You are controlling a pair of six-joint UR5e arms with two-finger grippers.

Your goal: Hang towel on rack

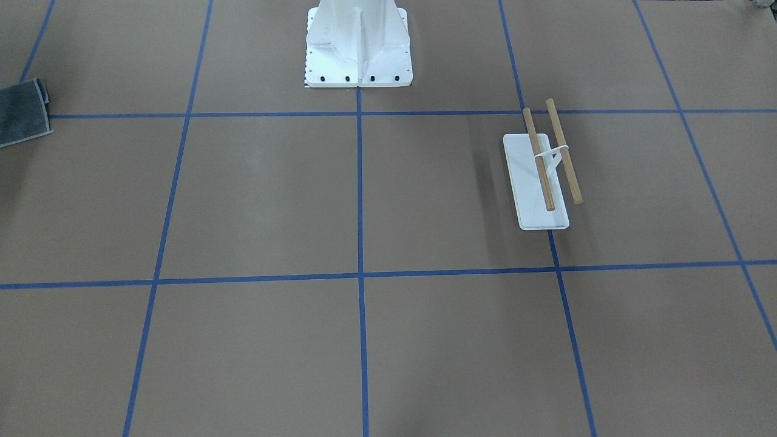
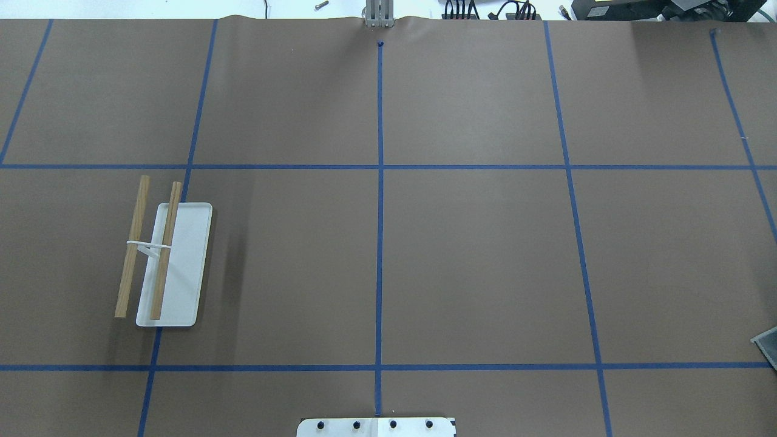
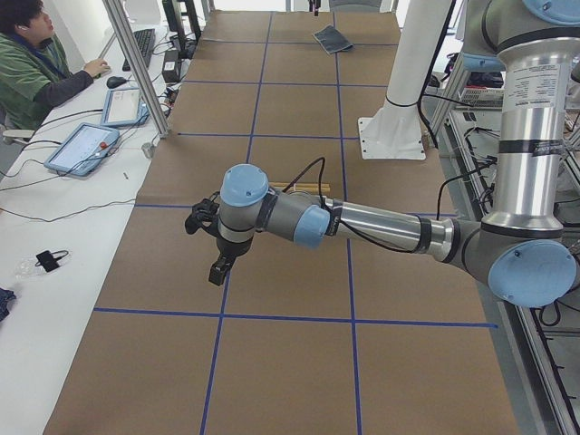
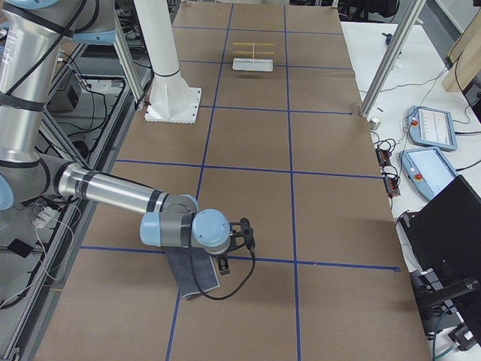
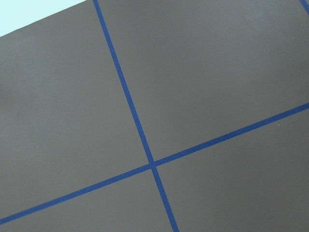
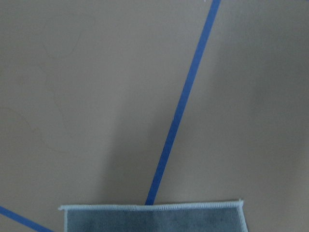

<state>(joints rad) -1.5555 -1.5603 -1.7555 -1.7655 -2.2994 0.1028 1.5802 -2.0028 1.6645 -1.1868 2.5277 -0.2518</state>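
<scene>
The towel (image 1: 21,112) lies flat on the brown table, dark grey face up, with a pale stitched edge. It also shows at the right edge of the overhead view (image 2: 768,343), under the near arm in the exterior right view (image 4: 192,274), and in the right wrist view (image 6: 154,220). The rack (image 1: 549,155), two wooden bars over a white base, stands on the robot's left side (image 2: 158,246). My right gripper (image 4: 224,263) hovers at the towel's edge. My left gripper (image 3: 217,274) hangs above bare table, near the rack. I cannot tell whether either is open or shut.
The white robot pedestal (image 1: 358,48) stands at the table's robot-side edge. Blue tape lines grid the table. An operator (image 3: 36,63) sits at a desk with tablets beyond the far long edge. Metal posts (image 4: 383,60) stand at that edge.
</scene>
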